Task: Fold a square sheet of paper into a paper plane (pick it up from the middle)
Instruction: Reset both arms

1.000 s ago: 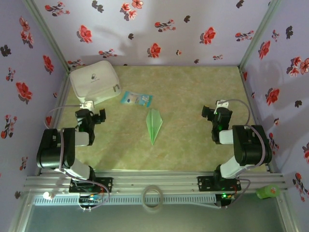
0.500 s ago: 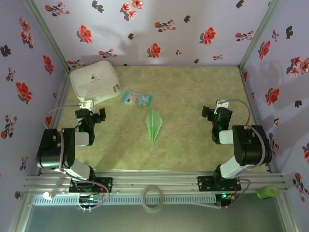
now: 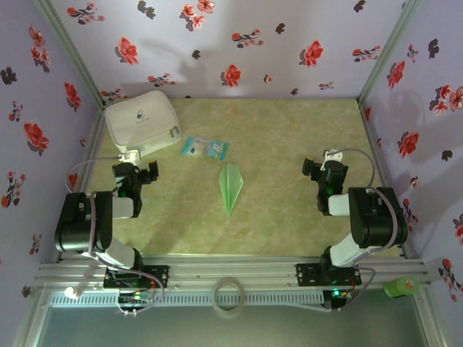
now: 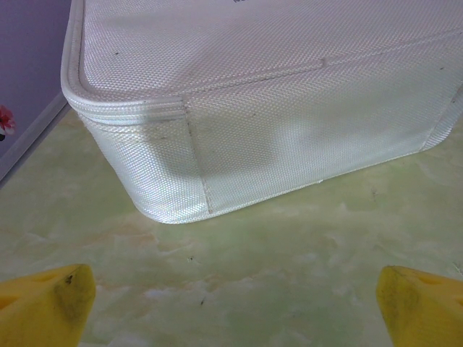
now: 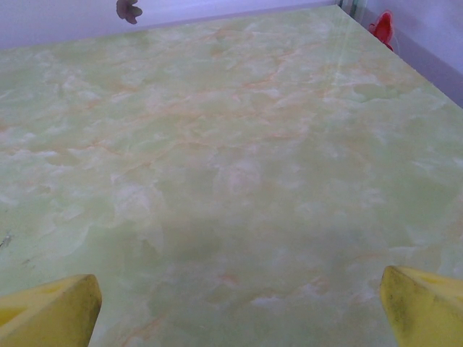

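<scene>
Lilac floral walls, green marbled table

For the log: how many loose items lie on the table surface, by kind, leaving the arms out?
paper plane, pale green: 1
blue-and-white packet: 1
white zipped pouch: 1
Total: 3

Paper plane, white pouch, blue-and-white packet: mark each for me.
paper plane (image 3: 231, 186), top external view, on its centre crease
white pouch (image 3: 142, 121), top external view, middle of its top face
blue-and-white packet (image 3: 205, 148), top external view, its middle
</scene>
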Controlling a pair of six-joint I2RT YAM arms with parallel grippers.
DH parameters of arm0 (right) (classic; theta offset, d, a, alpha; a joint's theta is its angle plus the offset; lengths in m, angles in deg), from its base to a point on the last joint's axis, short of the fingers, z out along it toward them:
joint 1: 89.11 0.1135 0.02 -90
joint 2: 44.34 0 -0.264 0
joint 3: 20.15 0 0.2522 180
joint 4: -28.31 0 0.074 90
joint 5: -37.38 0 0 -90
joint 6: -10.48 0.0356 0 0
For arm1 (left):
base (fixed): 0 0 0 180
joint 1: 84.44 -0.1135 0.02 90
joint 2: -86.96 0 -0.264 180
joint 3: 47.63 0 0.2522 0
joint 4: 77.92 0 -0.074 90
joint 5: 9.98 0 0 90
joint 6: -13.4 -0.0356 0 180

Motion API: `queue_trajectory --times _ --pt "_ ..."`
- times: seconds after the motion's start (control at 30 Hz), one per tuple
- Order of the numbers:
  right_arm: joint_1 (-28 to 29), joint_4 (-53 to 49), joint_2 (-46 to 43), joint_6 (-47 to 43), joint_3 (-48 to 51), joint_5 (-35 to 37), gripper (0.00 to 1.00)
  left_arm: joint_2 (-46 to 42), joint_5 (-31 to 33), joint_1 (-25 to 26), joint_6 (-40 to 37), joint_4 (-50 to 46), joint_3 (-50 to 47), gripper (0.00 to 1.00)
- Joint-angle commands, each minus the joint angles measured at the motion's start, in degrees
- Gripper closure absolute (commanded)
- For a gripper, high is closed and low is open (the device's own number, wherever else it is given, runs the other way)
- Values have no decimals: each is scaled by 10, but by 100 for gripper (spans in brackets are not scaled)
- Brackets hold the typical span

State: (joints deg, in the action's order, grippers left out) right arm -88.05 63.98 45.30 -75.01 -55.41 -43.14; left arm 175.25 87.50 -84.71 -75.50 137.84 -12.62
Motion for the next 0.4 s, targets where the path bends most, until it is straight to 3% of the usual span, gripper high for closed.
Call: queue_trajectory --times 0.0,0.37 --pt "-1 10 -4 7 -8 14 1 2 10 -2 4 25 7 0" --pt "-1 10 -4 6 -8 12 1 2 10 -2 3 25 7 0"
